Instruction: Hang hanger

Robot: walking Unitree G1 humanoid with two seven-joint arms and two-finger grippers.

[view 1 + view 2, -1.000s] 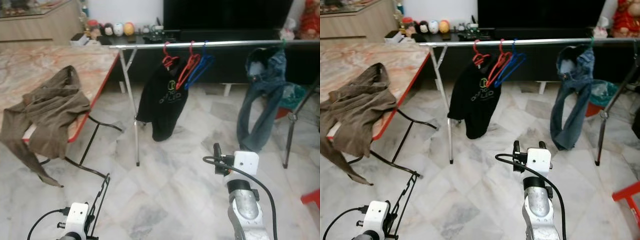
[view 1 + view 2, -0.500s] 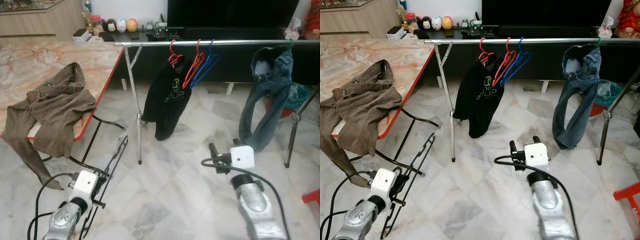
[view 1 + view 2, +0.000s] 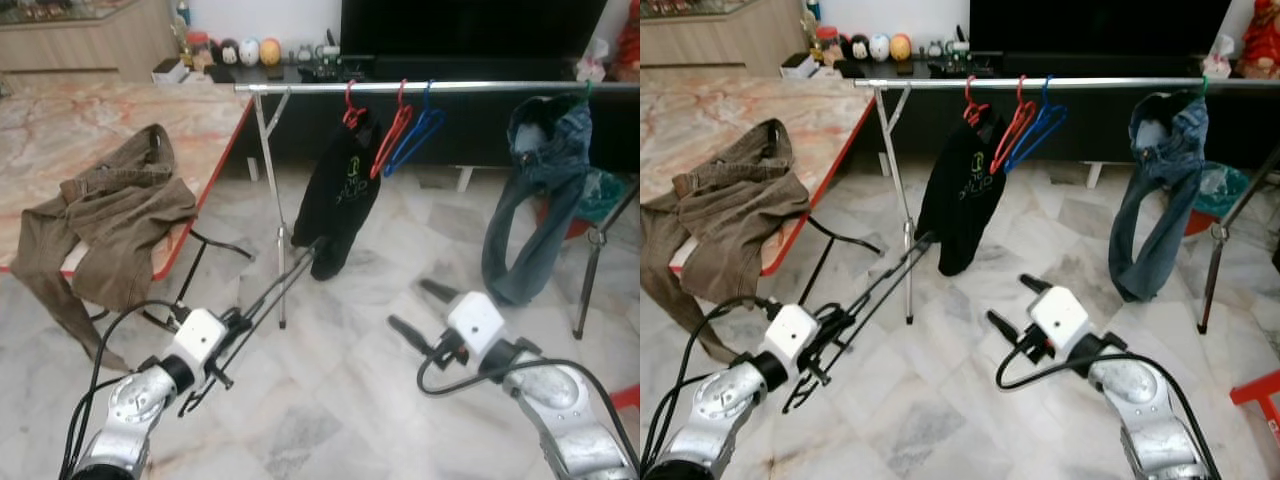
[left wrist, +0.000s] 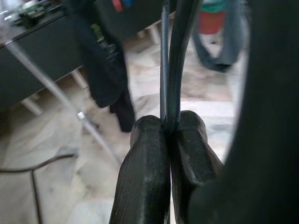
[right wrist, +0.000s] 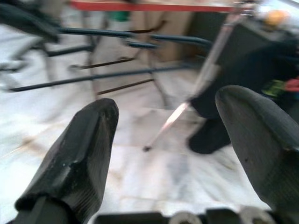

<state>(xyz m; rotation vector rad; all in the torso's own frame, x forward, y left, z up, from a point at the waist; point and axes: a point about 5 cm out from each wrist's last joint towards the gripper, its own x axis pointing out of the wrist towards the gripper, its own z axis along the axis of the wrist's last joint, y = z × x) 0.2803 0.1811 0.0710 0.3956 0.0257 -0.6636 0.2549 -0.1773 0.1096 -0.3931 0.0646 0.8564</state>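
Left tool (image 3: pixel 237 325) clenched on a black hanger (image 3: pixel 268 300); in the left wrist view both pads (image 4: pixel 145 163) pinch the hanger's thin wire, which runs up out of them. Hanger sits low over the marble floor (image 3: pixel 330 400), slanting up and forward from the tool toward the foot of the silver clothes rail (image 3: pixel 440 87), its far end near the hem of the black shirt (image 3: pixel 338 195). It is well below the bar, not on it.

Right tool (image 3: pixel 422 312) released, 2 fingers spread wide with nothing between them, hovering over the floor to the right of the hanger, pointing left-forward. Right wrist view shows the gap between its fingertips (image 5: pixel 79 149) open on floor and rail leg.

On the rail: black shirt on a red hanger (image 3: pixel 351 108), then 1 more red hanger (image 3: pixel 391 140) and 1 blue hanger (image 3: pixel 412 138), both bare, close together. Blue jeans (image 3: pixel 535 190) draped further right. Brown trousers (image 3: pixel 105 225) lie over the edge of the red-rimmed marble surface (image 3: pixel 120 110) at left.
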